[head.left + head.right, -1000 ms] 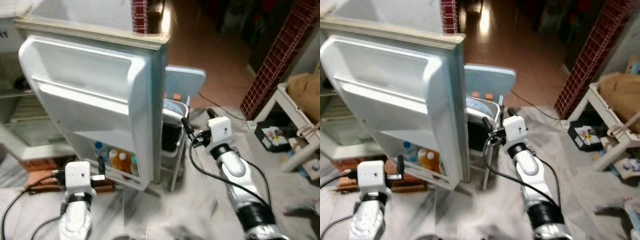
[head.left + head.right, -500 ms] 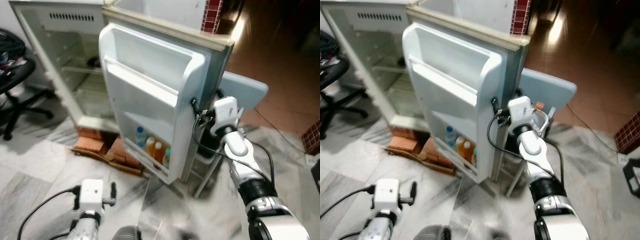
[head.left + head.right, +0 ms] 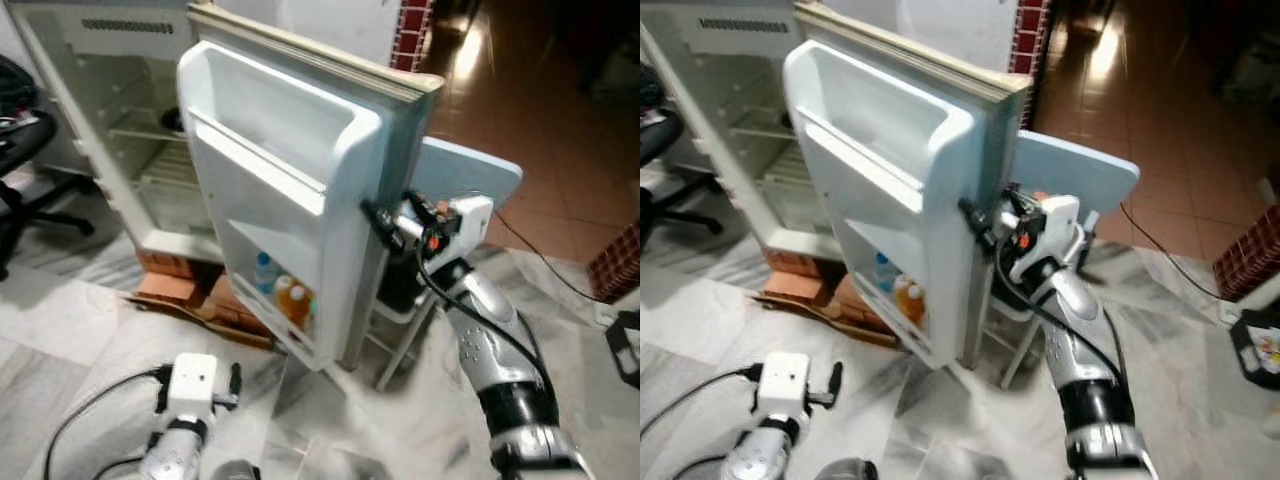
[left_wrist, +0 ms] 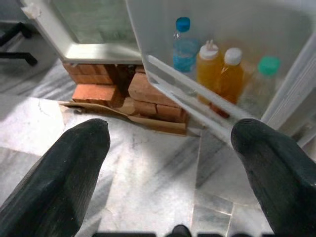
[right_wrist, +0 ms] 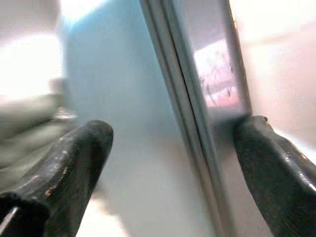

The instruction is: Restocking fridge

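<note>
We see the fridge door [image 3: 290, 200] standing wide open, its inner side facing us, with the fridge [image 3: 130, 130] cabinet behind it to our left showing wire shelves. In the door's bottom shelf stand a blue-capped water bottle [image 4: 184, 45], two orange juice bottles [image 4: 220, 74] with white caps, and a clear bottle with a green cap [image 4: 261, 81] (all upright, side by side behind the rail).

The right gripper [image 3: 385, 222] is at the door's outer edge, about mid-height; in the right wrist view its fingers [image 5: 74, 168] are spread well apart with the door's edge running between them, and we cannot tell whether either finger touches it.

The left gripper [image 3: 218, 381] sits low over the marble floor [image 3: 90, 340], near the foot of the door; its fingers [image 4: 59, 182] are spread wide and hold nothing.

Under the fridge are red bricks [image 4: 106, 91] on flattened cardboard [image 4: 153, 123]. Behind the door stands a pale blue chair [image 3: 475, 175], and a black office chair [image 3: 25, 150] is at far left.
</note>
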You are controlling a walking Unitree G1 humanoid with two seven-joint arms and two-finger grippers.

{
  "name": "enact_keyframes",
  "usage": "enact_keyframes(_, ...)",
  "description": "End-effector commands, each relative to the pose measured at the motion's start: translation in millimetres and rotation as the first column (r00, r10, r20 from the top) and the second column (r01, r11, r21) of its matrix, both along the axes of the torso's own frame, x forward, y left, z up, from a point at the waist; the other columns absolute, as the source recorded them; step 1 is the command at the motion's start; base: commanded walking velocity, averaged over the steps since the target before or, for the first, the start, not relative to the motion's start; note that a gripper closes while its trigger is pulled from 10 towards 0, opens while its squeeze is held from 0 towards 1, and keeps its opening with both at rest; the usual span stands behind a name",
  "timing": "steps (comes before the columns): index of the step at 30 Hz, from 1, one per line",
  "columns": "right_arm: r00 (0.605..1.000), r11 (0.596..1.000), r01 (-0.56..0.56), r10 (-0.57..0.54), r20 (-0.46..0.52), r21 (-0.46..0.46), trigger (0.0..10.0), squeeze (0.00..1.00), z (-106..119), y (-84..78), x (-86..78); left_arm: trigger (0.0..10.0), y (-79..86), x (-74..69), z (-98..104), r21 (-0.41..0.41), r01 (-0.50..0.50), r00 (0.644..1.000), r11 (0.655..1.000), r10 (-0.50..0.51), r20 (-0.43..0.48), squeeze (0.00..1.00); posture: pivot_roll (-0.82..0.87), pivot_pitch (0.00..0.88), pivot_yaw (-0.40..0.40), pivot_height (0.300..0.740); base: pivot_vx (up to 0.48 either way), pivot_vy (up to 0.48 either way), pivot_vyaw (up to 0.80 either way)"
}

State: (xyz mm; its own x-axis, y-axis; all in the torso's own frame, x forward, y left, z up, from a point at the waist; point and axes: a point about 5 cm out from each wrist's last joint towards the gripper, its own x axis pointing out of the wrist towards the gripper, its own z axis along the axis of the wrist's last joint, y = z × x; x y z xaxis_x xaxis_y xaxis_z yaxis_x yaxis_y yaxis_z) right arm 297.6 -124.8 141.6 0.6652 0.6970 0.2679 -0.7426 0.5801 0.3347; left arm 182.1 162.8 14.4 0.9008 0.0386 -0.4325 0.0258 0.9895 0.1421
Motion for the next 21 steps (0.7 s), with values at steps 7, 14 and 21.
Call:
enact_keyframes(7,0.911,0.893,-0.403,0.412,0.004,-0.2,10.0,0.0,-8.4,4.4,-33.4,10.0,-0.6,0.5,0.4,0.003,-0.001,1.0,1.0,0.001,-0.003,0.0,0.04,0.044,-0.021,0.74,0.0,0.0,0.0)
enact_keyframes(14,0.87,0.74,-0.48,0.472,-0.145,-0.471,10.0,0.0,-52.4,-14.4,-51.1,10.0,-0.1,0.4,-0.6,0.006,0.007,1.0,1.0,-0.007,-0.011,0.0,0.04,0.04,-0.019,0.74,0.0,0.0,0.0)
enact_keyframes(21,0.987,0.825,-0.162,0.128,-0.1,-0.542,10.0,0.0,-63.6,-20.4,-21.3,10.0,-1.0,10.1,10.2,0.028,0.028,0.996,0.999,-0.03,0.081,0.0,0.04,0.038,-0.014,0.74,0.0,0.0,0.0)
